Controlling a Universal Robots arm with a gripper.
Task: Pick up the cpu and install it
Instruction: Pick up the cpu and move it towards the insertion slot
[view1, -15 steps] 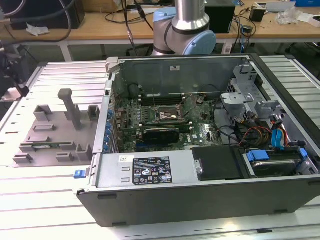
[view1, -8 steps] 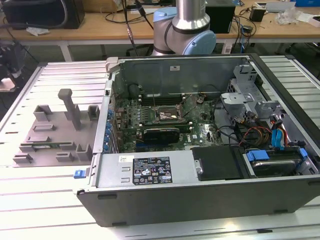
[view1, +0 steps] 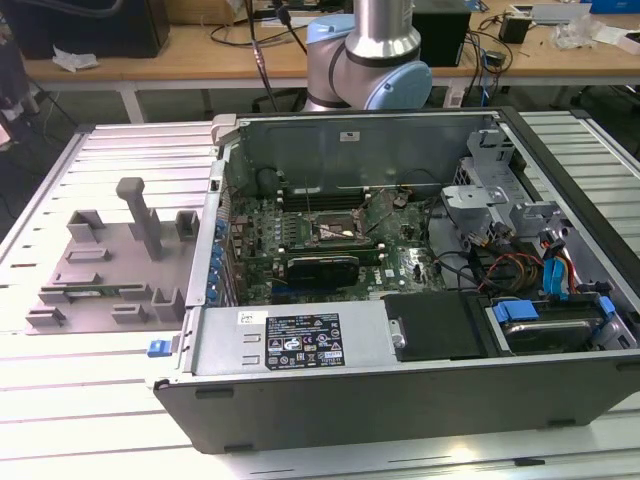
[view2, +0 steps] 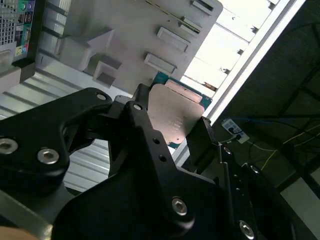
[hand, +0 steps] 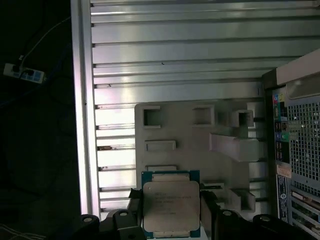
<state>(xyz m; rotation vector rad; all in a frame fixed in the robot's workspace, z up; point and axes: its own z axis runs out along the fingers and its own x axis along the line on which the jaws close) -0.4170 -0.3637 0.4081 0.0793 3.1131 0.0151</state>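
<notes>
The black two-fingered gripper (view2: 174, 121) is clamped on the cpu (view2: 172, 112), a small square chip with a silvery metal top plate and a green rim, its fingers (view2: 142, 102) pressing two opposite edges. In the first wrist view the cpu (hand: 171, 202) hangs clear over the grey plastic tray with blocky posts (hand: 180, 130). The tray lies on a ribbed aluminium table (hand: 175, 50), beside the open grey computer case (view1: 400, 380). Past the table edge, a white power strip (hand: 22, 72) lies on the dark floor. In the exterior view, a wooden workbench (view1: 180, 45) stands behind.
</notes>
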